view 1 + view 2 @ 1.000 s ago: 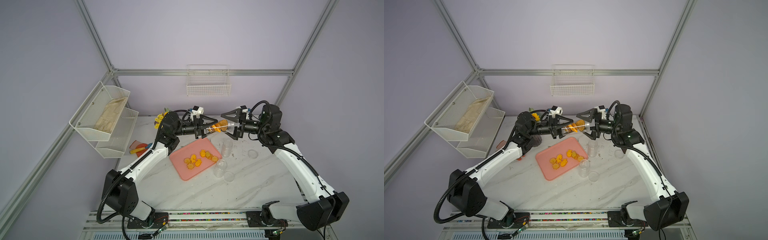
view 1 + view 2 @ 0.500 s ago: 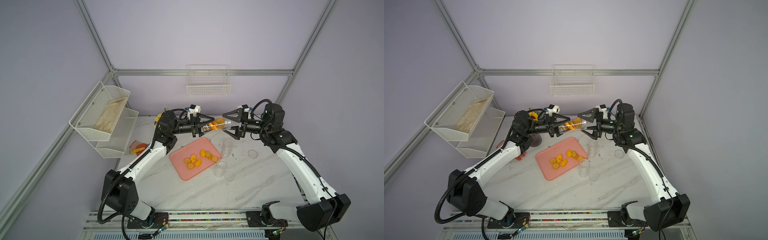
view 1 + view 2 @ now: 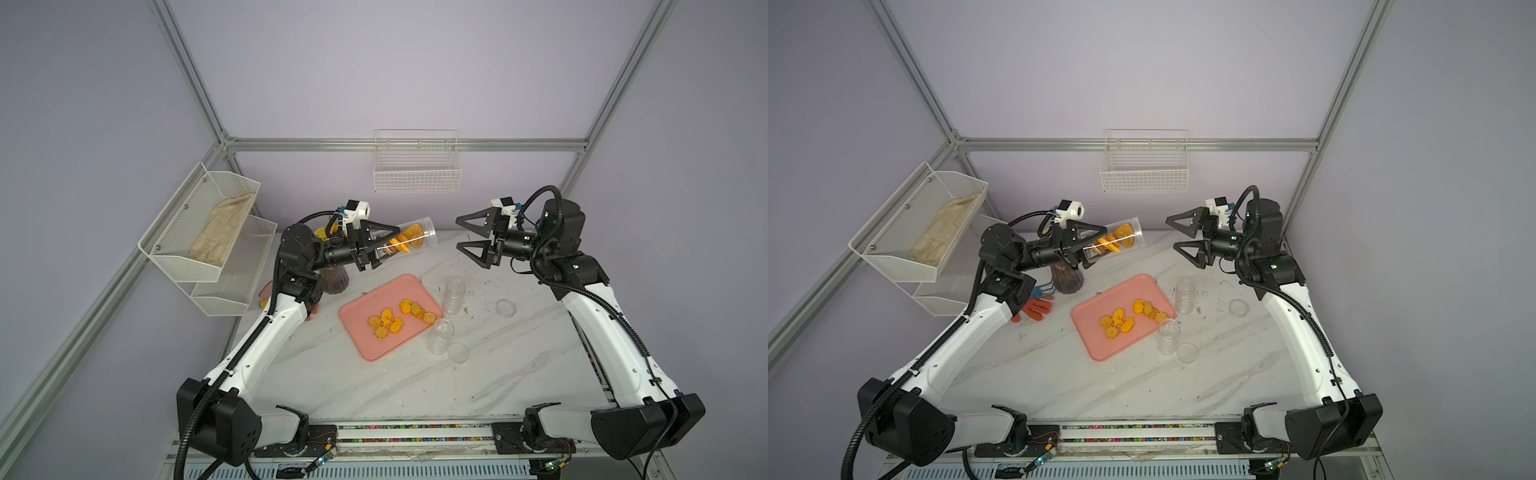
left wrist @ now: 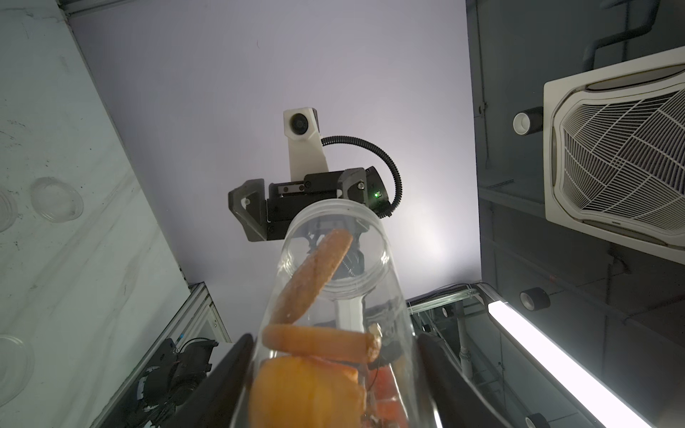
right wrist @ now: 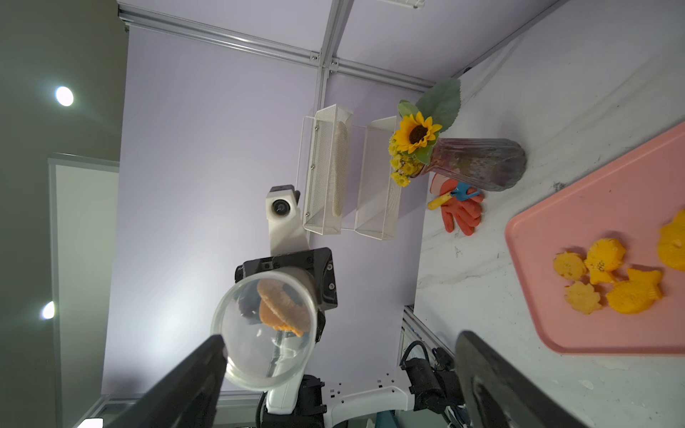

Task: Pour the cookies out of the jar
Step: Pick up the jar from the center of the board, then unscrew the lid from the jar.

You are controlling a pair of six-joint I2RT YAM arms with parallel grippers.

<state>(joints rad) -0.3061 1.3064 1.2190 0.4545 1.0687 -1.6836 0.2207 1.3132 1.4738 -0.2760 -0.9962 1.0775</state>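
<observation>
Since a second ago the right gripper (image 3: 457,232) has drawn back from the clear plastic jar (image 3: 419,241). Its black fingers stood about the jar's free end then, and now the two are well apart. The left gripper (image 3: 392,243) has meanwhile carried the jar a little up and toward its own side.

We see the left gripper clamped on the jar's base end in both top views (image 3: 1100,247), its fingers pressed to the clear wall. The jar (image 3: 1125,237) lies nearly on its side in the air, above the back of the white marble table (image 3: 374,386), with its free end toward the right gripper. The right gripper's (image 3: 1170,232) jaws stand wide apart with nothing between them.

Several orange-yellow cookies (image 3: 405,243) are inside the jar, stacked on edge. The left wrist view shows them (image 4: 315,274) leaning against the wall, and the right wrist view shows them through the round end (image 5: 283,307). We cannot tell whether that end is capped.

More cookies lie loose on the flat pink plastic tray (image 3: 374,349), clustered toward its right half (image 3: 395,320).

Beside the tray's right edge stand two empty clear jars (image 3: 454,296) (image 3: 440,336), each with a round clear lid (image 3: 505,308) (image 3: 458,352) lying near it.

A dark glass vase of sunflowers (image 5: 478,163) stands behind the left arm, and an orange glove (image 5: 461,215) lies just beside it.
</observation>
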